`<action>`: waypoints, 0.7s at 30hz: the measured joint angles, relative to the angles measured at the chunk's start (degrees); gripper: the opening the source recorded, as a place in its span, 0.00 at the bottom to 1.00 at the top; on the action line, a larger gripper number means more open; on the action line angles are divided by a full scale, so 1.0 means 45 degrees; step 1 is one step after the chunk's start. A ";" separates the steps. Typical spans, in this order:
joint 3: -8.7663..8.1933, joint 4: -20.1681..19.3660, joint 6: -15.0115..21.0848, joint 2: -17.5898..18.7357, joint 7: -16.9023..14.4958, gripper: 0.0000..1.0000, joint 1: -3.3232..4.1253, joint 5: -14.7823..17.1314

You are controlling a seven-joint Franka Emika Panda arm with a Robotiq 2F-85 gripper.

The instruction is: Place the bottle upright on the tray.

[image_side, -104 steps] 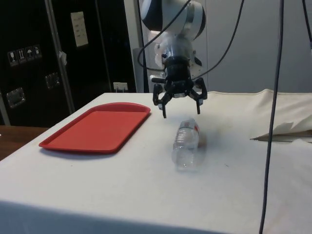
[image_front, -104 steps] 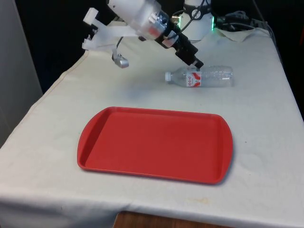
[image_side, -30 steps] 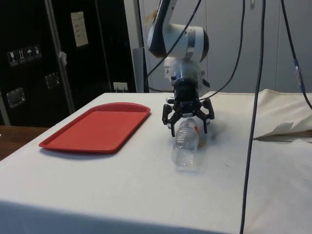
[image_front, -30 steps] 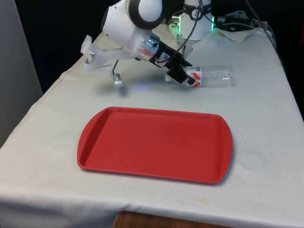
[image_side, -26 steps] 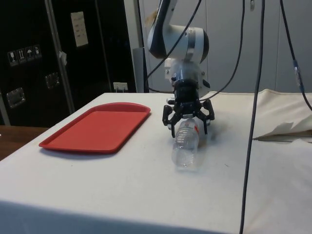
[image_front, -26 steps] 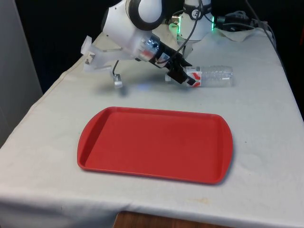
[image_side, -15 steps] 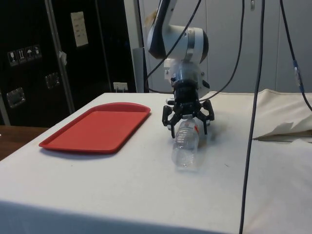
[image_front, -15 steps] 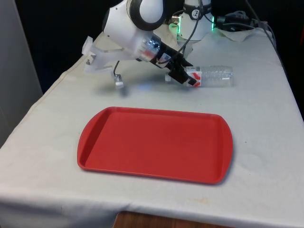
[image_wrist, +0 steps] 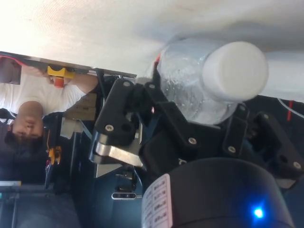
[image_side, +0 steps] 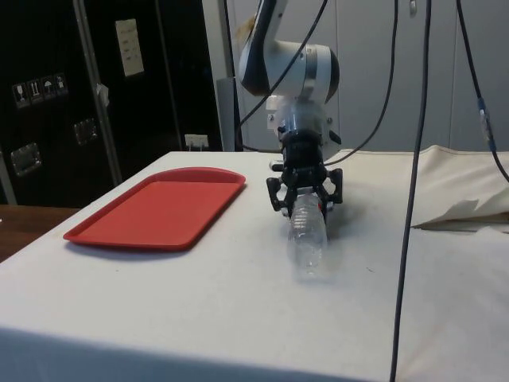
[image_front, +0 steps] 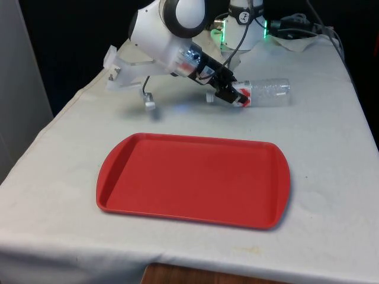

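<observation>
clear plastic bottle with a white cap and red label (image_front: 260,93) lies on its side on the white-clothed surface (image_front: 331,154), well beyond the far edge of the red plastic tray (image_front: 195,177). black two-finger gripper (image_side: 303,196) has its jaws closed around the bottle's middle, at the label. grasp looks made; lifting, carrying, uprighting and setting down on the tray are all left.
</observation>
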 measured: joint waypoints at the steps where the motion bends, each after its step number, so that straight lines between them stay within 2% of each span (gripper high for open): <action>1: 0.0000 0.0000 -0.0013 -0.0025 0.0013 0.26 0.0000 0.0000; 4: 0.0000 -0.0025 -0.0025 -0.0076 0.0038 0.11 0.0000 0.0013; 7: -0.0013 -0.0051 -0.0038 -0.0115 0.0038 0.01 0.0000 0.0013; 16: -0.0013 -0.0089 -0.0076 -0.0293 0.0166 0.00 0.0025 0.0000; 21: -0.0013 -0.0267 -0.0064 -0.0917 0.0675 0.00 0.0076 -0.0216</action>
